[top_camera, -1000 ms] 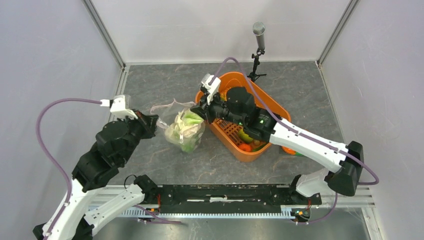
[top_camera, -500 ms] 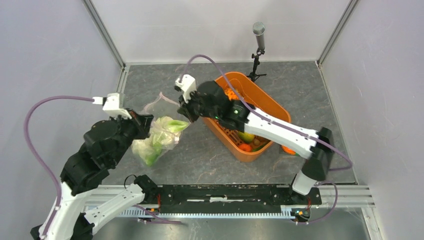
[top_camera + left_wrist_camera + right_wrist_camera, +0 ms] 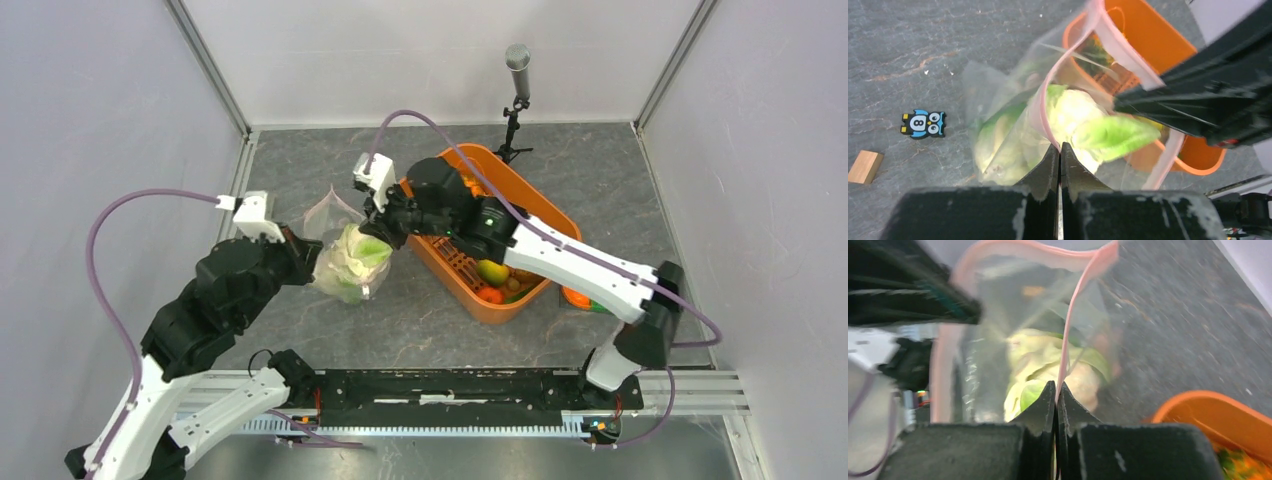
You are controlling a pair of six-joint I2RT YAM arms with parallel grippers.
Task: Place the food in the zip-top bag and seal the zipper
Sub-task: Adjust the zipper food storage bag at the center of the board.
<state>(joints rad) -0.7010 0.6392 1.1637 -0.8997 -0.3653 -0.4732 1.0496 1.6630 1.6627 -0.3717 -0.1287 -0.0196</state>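
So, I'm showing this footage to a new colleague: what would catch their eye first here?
The clear zip-top bag, held mid-table between the left gripper and the right gripper, both pinched shut on its pink zipper, with a green-white cabbage inside. Next comes the orange basket just right of it, a yellow-green mango lying inside.

Clear glossy crinkled plastic zip-top bag (image 3: pixel 1013 105)
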